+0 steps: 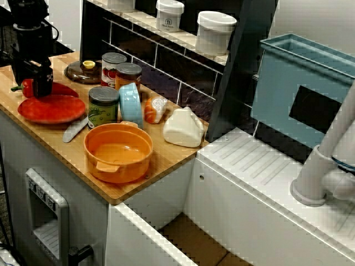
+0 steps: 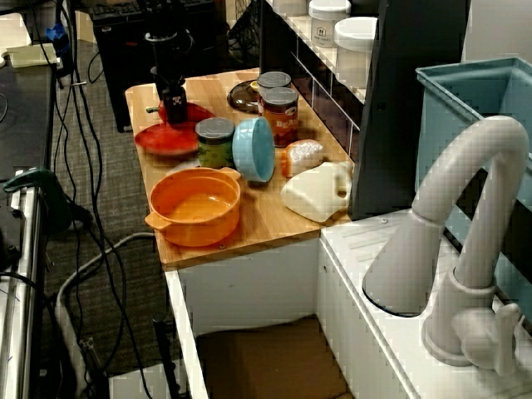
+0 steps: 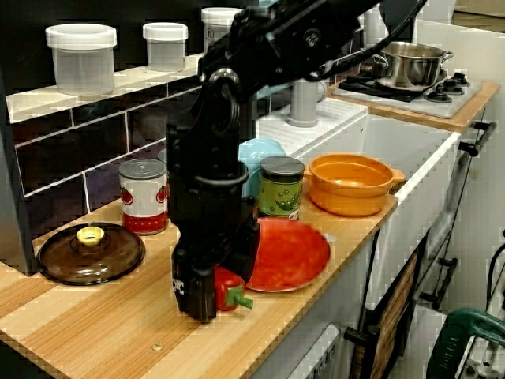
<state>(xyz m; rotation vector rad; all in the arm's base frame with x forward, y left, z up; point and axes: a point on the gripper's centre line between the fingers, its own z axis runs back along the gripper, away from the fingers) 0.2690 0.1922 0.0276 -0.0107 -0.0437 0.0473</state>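
In the low view from the counter's end, my black gripper [image 3: 207, 292] stands down at the wooden counter [image 3: 95, 324], shut on a red pepper [image 3: 230, 288] whose green stem pokes out to the right. The pepper lies just off the left rim of a red plate [image 3: 288, 253]. From above, the gripper [image 1: 37, 86] hides most of the pepper [image 1: 26, 87] at the plate's [image 1: 52, 108] far-left edge. The view from the tap end shows the gripper [image 2: 174, 112] behind the plate [image 2: 166, 140]. Whether the pepper touches the counter is unclear.
Right of the plate stand a green can [image 1: 103, 106], a blue bowl on its side [image 1: 131, 103], an orange pot [image 1: 118, 152] and a white jug-like piece [image 1: 182, 127]. A brown lid [image 1: 83, 72] and two tins [image 1: 113, 66] sit behind. A grey utensil [image 1: 75, 130] lies near the front edge.
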